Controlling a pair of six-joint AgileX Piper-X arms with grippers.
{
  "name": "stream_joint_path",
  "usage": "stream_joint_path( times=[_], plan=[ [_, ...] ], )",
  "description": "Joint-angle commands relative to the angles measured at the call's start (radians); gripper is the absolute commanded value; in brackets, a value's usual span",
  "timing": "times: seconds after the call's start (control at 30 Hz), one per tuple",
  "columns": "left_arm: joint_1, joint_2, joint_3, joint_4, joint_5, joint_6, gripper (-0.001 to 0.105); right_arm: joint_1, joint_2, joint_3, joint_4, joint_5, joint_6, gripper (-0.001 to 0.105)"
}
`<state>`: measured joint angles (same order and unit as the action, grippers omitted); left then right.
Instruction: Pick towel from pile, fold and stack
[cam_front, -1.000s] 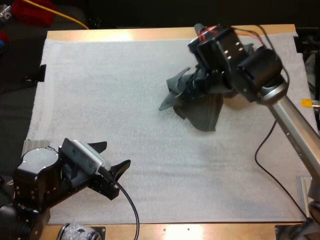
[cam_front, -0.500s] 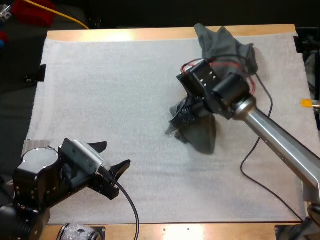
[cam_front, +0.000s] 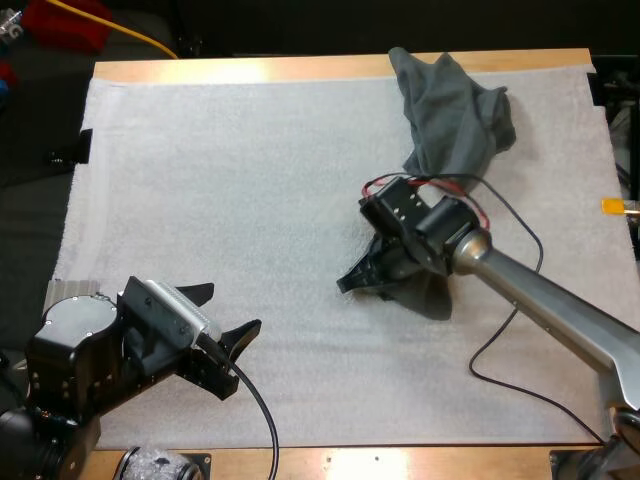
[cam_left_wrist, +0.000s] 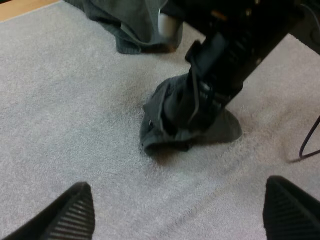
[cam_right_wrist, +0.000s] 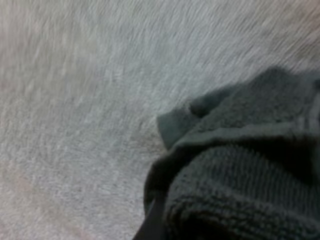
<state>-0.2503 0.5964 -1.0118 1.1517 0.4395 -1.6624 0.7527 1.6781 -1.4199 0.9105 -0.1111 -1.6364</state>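
right gripper: jaws clenched on a bunch of the held towel, above the mat, on the near side of the pile
left gripper: jaws released and holding nothing, well apart from the pile, toward the near-left
held towel: crumpled heap touching the mat, near the pile but apart from it
pile: dark cloth at the far-right mat edge by the worktop rim
handling: judged soft, limp and light; terry should grip well and isn't fragile; will sag and bunch when lifted
where to grab: judged best at a corner or hem so it hangs flat; a hem edge lies just beside the right gripper
hidden: right jaw tips are buried in cloth; towel corners can't be picked out; part of the towel is under the right arm; can't tell the towel count in the pile
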Motion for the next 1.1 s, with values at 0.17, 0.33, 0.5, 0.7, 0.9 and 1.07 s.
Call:
stream_joint_path(
  times=[0.17, 0.33, 0.5, 0.7, 0.9, 1.07],
  plan=[
    [-0.003, 0.000, -0.006, -0.001, 0.006, -0.004, 0.068, 0.061, -0.004, -0.002, -0.077, -0.026, 0.005, 0.013],
    [-0.003, 0.000, -0.006, -0.001, 0.006, -0.004, 0.068, 0.096, -0.005, -0.002, -0.070, -0.030, 0.010, 0.048],
    [-0.003, 0.000, -0.006, -0.001, 0.006, -0.004, 0.068, 0.118, -0.036, -0.002, -0.058, -0.020, 0.010, 0.072],
    [-0.003, 0.000, -0.006, -0.001, 0.006, -0.004, 0.068, 0.126, -0.139, -0.002, -0.046, 0.041, 0.032, 0.072],
    [-0.003, 0.000, -0.006, -0.001, 0.006, -0.004, 0.068, 0.126, -0.250, -0.002, 0.082, 0.128, 0.057, 0.072],
    [-0.003, 0.000, -0.006, -0.001, 0.006, -0.004, 0.068, 0.126, -0.326, -0.002, 0.224, 0.206, 0.081, 0.072]
  ],
)
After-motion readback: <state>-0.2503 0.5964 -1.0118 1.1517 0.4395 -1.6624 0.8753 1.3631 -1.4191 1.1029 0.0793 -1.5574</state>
